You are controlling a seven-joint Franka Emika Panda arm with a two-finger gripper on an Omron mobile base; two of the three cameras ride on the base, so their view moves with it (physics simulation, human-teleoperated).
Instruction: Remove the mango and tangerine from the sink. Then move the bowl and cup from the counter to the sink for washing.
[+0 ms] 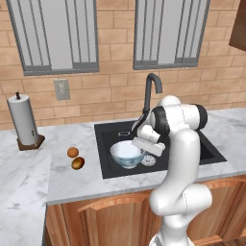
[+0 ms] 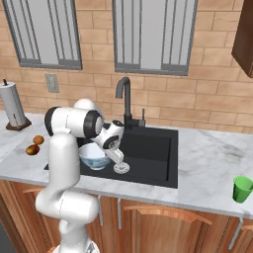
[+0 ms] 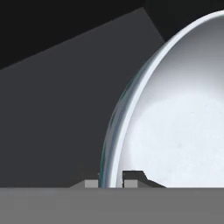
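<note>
My gripper [image 3: 110, 180] pinches the bowl [image 1: 127, 153] rim low inside the sink [image 1: 108, 132]; opening while tilted could tip it onto the drain [image 2: 121, 168].

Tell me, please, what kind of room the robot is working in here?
A home kitchen, it seems: a black sink with a gooseneck tap set in a marble counter over wooden cabinets.
</note>
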